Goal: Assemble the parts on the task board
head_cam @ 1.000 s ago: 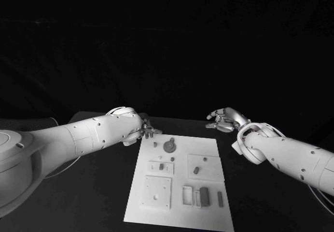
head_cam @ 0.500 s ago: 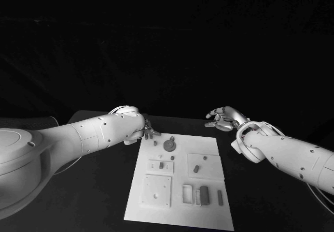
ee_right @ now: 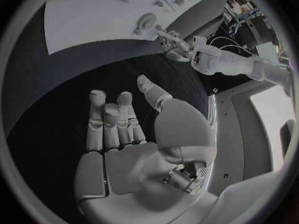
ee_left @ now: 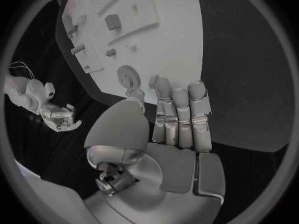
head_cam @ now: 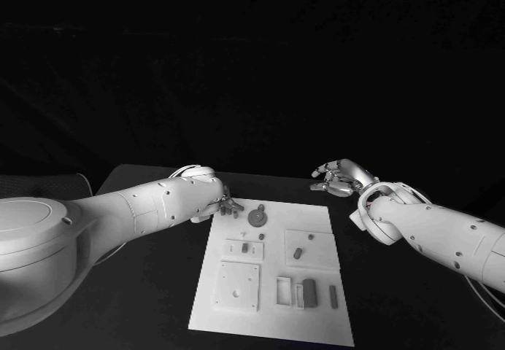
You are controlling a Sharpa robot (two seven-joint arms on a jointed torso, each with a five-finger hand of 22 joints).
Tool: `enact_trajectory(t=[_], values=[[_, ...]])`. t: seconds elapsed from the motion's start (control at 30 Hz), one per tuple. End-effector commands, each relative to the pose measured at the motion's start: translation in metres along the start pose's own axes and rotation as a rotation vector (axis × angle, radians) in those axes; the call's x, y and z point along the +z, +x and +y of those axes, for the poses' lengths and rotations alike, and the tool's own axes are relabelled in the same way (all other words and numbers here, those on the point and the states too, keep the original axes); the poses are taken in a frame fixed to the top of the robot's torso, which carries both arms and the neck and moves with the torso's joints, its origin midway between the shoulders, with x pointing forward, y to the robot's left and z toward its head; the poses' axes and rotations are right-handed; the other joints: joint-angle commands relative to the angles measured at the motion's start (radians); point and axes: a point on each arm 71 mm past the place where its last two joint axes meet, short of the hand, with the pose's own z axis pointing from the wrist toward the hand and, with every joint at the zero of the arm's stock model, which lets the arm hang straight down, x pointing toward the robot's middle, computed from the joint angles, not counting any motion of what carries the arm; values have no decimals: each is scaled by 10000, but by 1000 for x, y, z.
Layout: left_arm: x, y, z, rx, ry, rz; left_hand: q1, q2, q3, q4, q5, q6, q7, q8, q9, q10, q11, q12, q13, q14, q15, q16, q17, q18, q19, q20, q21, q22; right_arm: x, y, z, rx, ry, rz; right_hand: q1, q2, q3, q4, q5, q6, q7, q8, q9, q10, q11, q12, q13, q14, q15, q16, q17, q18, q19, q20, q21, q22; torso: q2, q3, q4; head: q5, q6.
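The left hand (head_cam: 224, 206) — empty, fingers apart — has been brought nearer the gear (head_cam: 257, 217) at the task board (head_cam: 316, 321)'s far edge, suggesting a pickup, while the right hand (head_cam: 338, 179) stays released, well apart.

The task board (head_cam: 274, 292) is showing as a smooth, matt white plate, hard like plastic, and the round toothed part (head_cam: 257, 216) on it is looking dull grey and unpolished. The table (head_cam: 147, 292) is presenting a flat black, non-reflective surface. The left hand (ee_left: 168, 129) and right hand (ee_right: 124, 134) are wearing satiny silver metal-look shells with paler matt pads, while the arms (head_cam: 442, 233) are gleaming softly in smooth white plastic.
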Motion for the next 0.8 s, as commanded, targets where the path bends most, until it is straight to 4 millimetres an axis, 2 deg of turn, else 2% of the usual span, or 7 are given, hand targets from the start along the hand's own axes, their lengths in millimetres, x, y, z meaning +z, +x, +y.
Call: enact_trajectory(t=[0.03, 0.3, 0.5, 0.67, 0.8], values=[[0, 0, -1, 132, -4, -2, 62, 20, -84, 0, 59, 12, 32, -69, 12, 14, 2, 10, 15, 21, -40, 43, -11, 399, 12, -20, -13, 149, 0, 1, 1, -28, -61, 83, -66, 64, -41, -9, 13, -185, 235, 7, -12, -38, 42, 41, -15, 29, -18, -4, -14, 164, -10, -40, -49, 34, -9, 1, 8, -31, -11], [0, -1, 0, 147, 16, -32, 65, 29, -115, -5, 91, 71, 9, -58, 35, 67, -21, 50, 39, 66, -55, 86, -3, 402, 59, -36, 7, 157, 0, 0, 0, -34, -46, 71, -72, 66, -40, -9, 13, -186, 235, 7, -15, -38, 42, 42, -16, 30, -18, -4, -15, 164, -10, -40, -50, 34, -9, -8, 19, -80, -23], [1, -1, -1, 101, 93, -49, 123, 23, -123, -13, 110, 55, 11, -77, 38, 46, -20, 44, 40, 54, -61, 84, -10, 405, 61, -44, 5, 158, 0, 1, 1, -22, -68, 94, -74, 67, -39, -10, 13, -185, 235, 8, -16, -38, 42, 42, -17, 29, -18, -4, -16, 164, -10, -40, -50, 34, -16, -12, 23, -64, -19], [1, -2, -1, 86, 118, -77, 264, -15, -189, -9, 189, -193, 136, -281, -22, -170, 98, -110, -36, -46, -24, 52, -45, 374, -21, -22, -53, 151, 0, 2, 3, -4, -101, 121, -77, 67, -39, -10, 13, -185, 235, 8, -17, -38, 42, 43, -18, 30, -18, -4, -16, 164, -9, -41, -50, 34, -17, -6, 25, -78, -26], [2, -1, -2, 115, 160, -15, 299, -13, -195, -15, 209, -204, 146, -299, -27, -182, 109, -119, -43, -71, -12, 53, -45, 369, -41, -16, -59, 156, 0, 2, 3, -2, -102, 123, -78, 68, -38, -10, 13, -186, 235, 8, -19, -38, 42, 43, -19, 30, -17, -4, -16, 164, -9, -41, -50, 34, -18, -2, 18, -79, -13]])
